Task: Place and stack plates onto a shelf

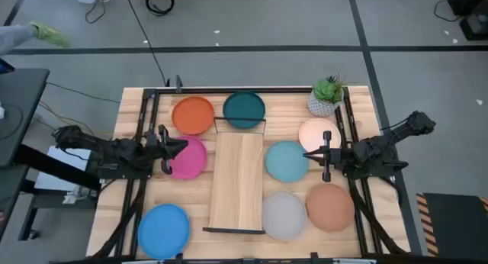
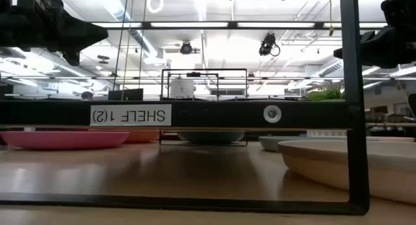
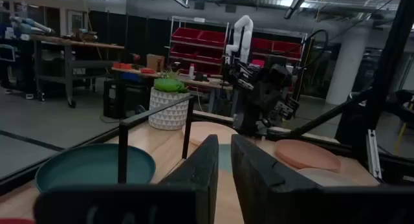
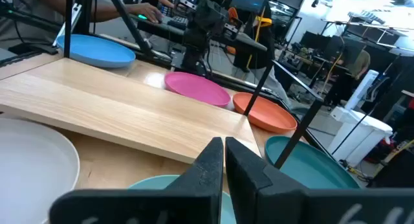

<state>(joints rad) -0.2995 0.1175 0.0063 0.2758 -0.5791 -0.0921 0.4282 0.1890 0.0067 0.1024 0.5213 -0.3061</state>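
Observation:
The light-wood shelf (image 1: 236,184) lies along the middle of the table, black bar ends at its near and far ends. Around it rest the plates: orange (image 1: 193,115), dark teal (image 1: 244,109), magenta (image 1: 191,161), bright blue (image 1: 163,230), peach (image 1: 316,133), pale aqua (image 1: 287,163), grey (image 1: 284,216), terracotta (image 1: 330,207). My left gripper (image 1: 180,146) hovers shut over the magenta plate, pointing toward the shelf. My right gripper (image 1: 311,154) hovers shut between the peach and aqua plates, pointing left. Both sets of fingers (image 3: 224,141) (image 4: 224,143) hold nothing.
A small potted plant (image 1: 328,96) stands at the far right corner, behind the peach plate. The table's black frame rails run along its left and right sides. The shelf top (image 4: 123,114) is bare. The low view shows the shelf's near bar end (image 2: 195,114) close up.

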